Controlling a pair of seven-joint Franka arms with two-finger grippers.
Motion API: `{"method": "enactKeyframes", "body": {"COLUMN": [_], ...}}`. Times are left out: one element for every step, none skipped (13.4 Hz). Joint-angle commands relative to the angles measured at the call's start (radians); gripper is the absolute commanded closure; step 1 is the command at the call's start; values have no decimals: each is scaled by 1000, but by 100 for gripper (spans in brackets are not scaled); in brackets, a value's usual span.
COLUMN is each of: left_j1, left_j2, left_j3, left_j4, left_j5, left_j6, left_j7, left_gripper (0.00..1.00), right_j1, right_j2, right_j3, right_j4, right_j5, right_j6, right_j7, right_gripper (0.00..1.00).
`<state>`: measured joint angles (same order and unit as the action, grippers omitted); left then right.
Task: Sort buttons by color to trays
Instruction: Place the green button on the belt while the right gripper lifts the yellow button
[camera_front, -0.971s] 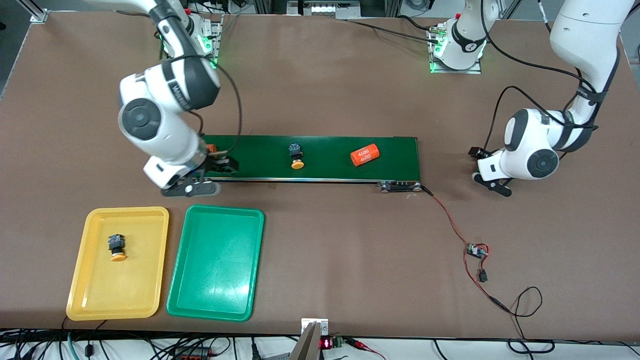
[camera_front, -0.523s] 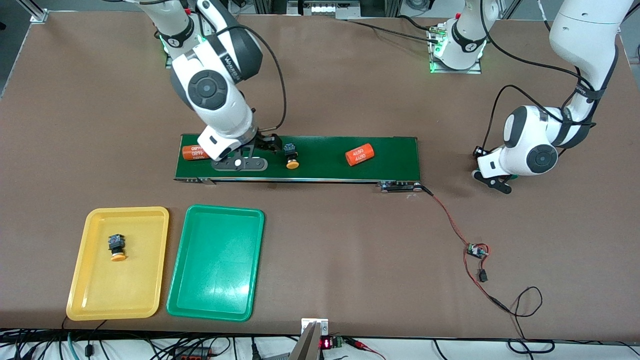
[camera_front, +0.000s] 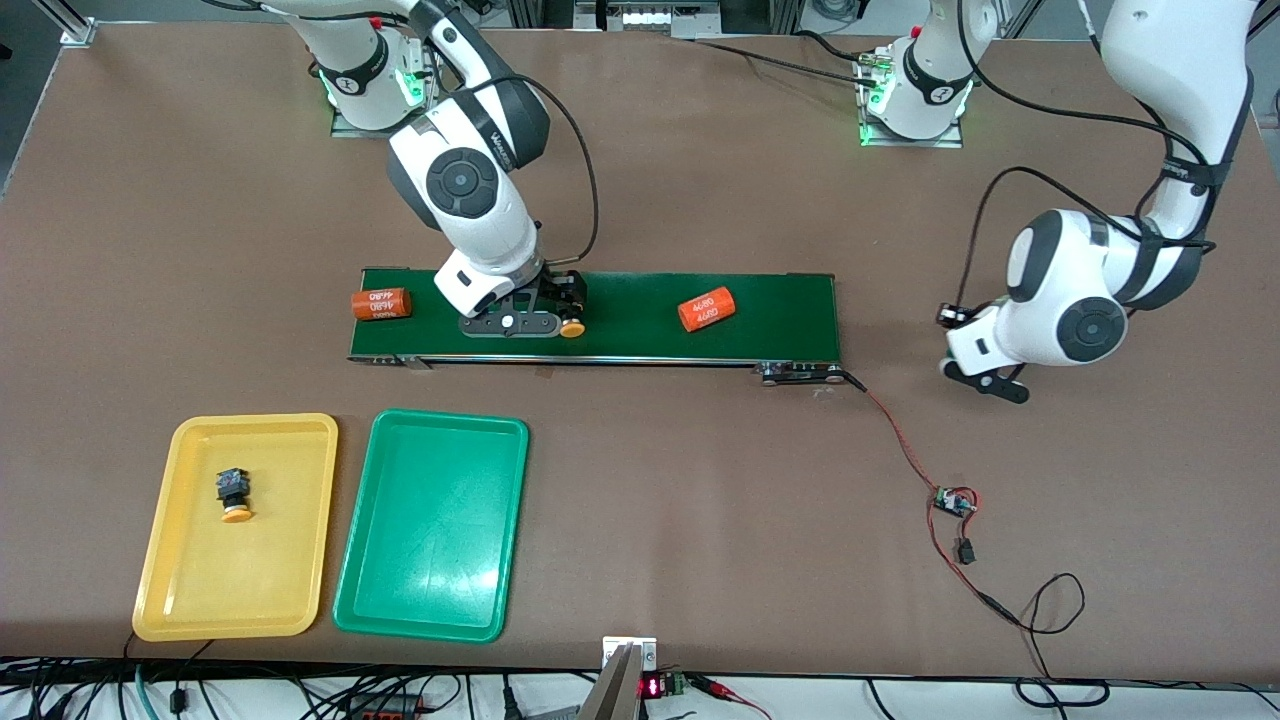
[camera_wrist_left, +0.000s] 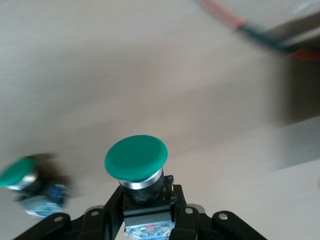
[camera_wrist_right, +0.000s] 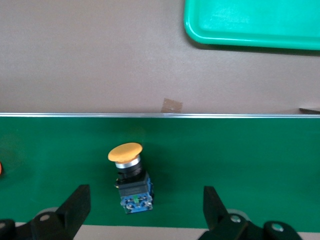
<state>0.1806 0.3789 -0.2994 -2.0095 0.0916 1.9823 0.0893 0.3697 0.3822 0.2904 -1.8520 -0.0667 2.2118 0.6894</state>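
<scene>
Right gripper (camera_wrist_right: 145, 190), mid-frame in the front view, hangs over the long dark-green conveyor belt (camera_front: 780, 300), fingers wide, straddling a yellow-capped push-button (camera_wrist_right: 131, 172), not gripped. Left gripper (camera_wrist_left: 147, 207), over bare table off the belt's end, is clamped on a green-capped push-button (camera_wrist_left: 136, 160); a second green-capped one (camera_wrist_left: 22, 180) lies nearby. Low in frame: the shallow yellow plastic tray (camera_front: 270, 570) holds one yellow-capped button (camera_front: 233, 495), the green plastic tray (camera_front: 430, 540) none. Roughly a quarter done.
</scene>
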Motion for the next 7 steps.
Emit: {"method": "enactKeyframes", "body": {"left_j1": [-61,-87,-110,-121,-121,-122,-125], "left_j2": [11,20,21,24,25,23,31], "left_j3": [-41,-41,-46,-82,-124,-139,-167], "left_j4": [8,12,14,17,31,41,57], "left_j5": [-110,-134,-142,-147,-154,-154,-156], "left_j6": [-13,4,12,18,21,20,23], "left_j7": [-167,-198,-201,-223,-277,-328,-365], "left_gripper": [80,80,79,79,79,79,79], "right_j1": [14,15,15,15,14,14,12], "right_j2": [7,20,33,43,47,49,50], "right_j3": [3,3,3,3,3,3,1], "right_j4": [-10,-12,-21,-42,-70,-94,-111], "right_j5": [-31,-47,-48,-65,-80,-91,-94], "right_j6": [17,25,41,70,100,126,143], "right_j7": [29,29,29,29,29,29,29], "right_gripper": [0,0,0,0,0,0,0]}}
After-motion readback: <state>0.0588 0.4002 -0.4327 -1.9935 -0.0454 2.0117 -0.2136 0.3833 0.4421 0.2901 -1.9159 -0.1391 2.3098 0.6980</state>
